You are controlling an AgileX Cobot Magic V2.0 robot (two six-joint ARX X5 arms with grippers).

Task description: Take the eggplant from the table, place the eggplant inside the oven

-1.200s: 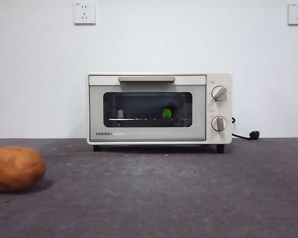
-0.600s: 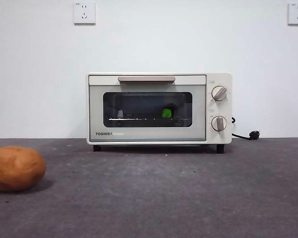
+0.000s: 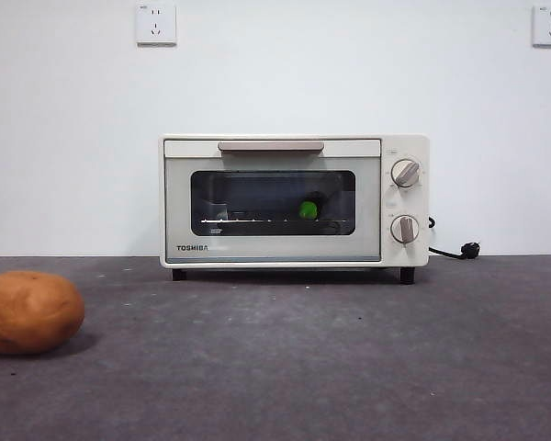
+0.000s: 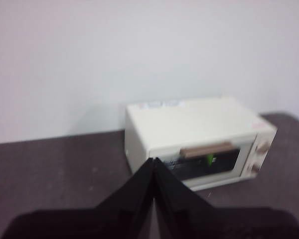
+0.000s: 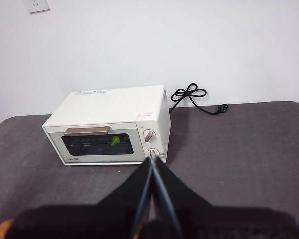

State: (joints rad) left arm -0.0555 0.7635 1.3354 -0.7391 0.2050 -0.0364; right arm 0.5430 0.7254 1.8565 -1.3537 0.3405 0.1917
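Black and pressed tip to tip, the jaws of my left gripper hold nothing, raised well above the table and well back from the oven, which sits blurred beyond them. My right gripper is the same, its two black jaws closed together on nothing, hanging high over the dark grey felt with the oven's knob end just past their tips in the right wrist view. The cream-white oven stands at the back of the table against the white wall, its dark glass door shut and the beige bar handle lying across the top of that door. The eggplant is inside, on the wire rack behind the glass; only its bright green stem cap shows clearly, right of the window's centre, and the purple body is lost in the dark of the glass. The green cap shows through the door in both wrist views too. Near the front left of the table rests a rounded brown potato, well apart from the oven, and a black power cord trails from behind the oven's knob side along the wall
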